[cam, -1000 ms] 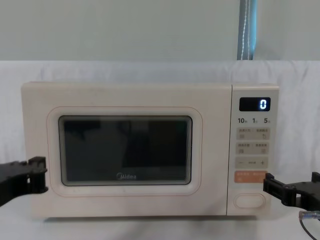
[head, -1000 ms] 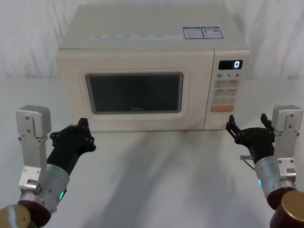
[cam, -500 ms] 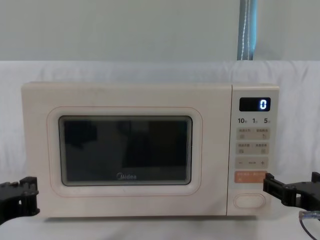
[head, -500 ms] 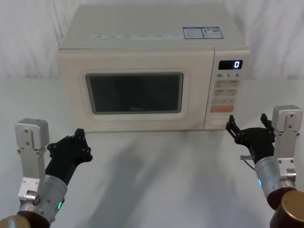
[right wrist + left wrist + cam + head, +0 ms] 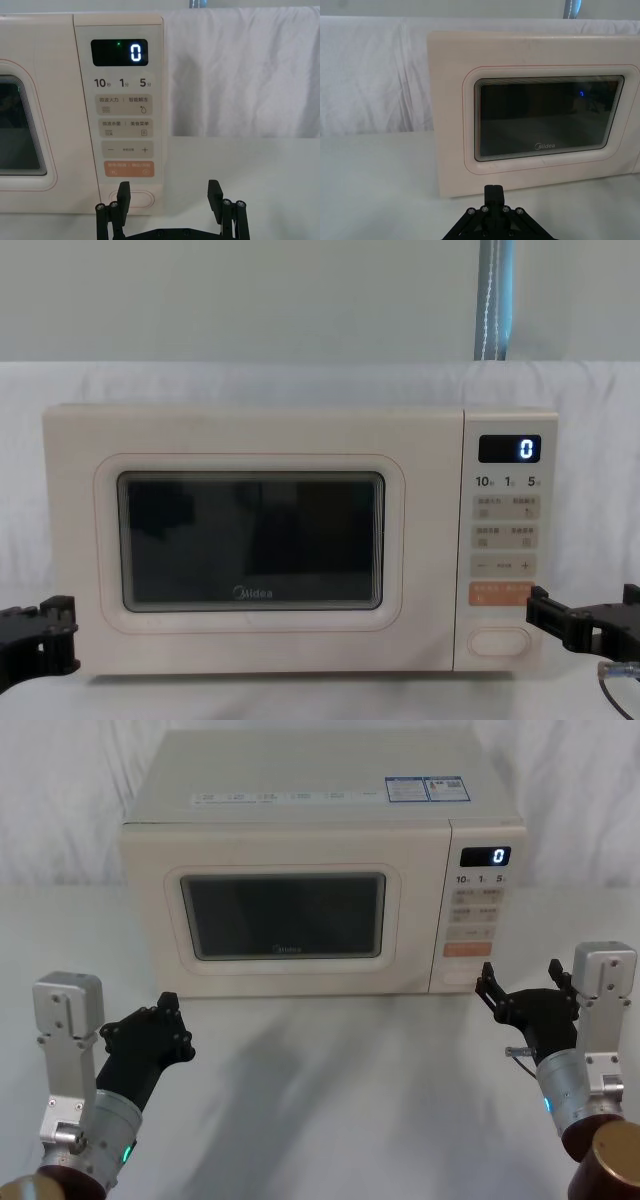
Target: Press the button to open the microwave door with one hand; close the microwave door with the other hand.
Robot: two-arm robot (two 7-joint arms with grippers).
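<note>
The left gripper [image 5: 160,1020] has dropped lower and pulled back from the microwave door [image 5: 285,915] since a second ago, and in the last half second it has hardly moved. The right gripper [image 5: 525,988] has stayed in the same spot the whole time.

The button [image 5: 499,641] sits at the very bottom of the control panel [image 5: 507,540], on the right side of the microwave [image 5: 320,870], just under the orange button [image 5: 502,592]. The door is shut flat against the front, with its dark window [image 5: 251,540] in the middle and the little Midea logo [image 5: 252,591] low on the glass. The display [image 5: 509,448] shows a glowing 0.

The right gripper hangs just in front of the panel's lower right corner, near the button but not touching it. Its two fingers [image 5: 123,192] stand wide apart. A small clear cable plug [image 5: 515,1051] sticks out beside its wrist.

The left gripper floats over the white table [image 5: 330,1100], in front of the door's lower left corner and apart from it. Its fingers look pressed together. A green dot [image 5: 125,1153] glows on its wrist
</note>
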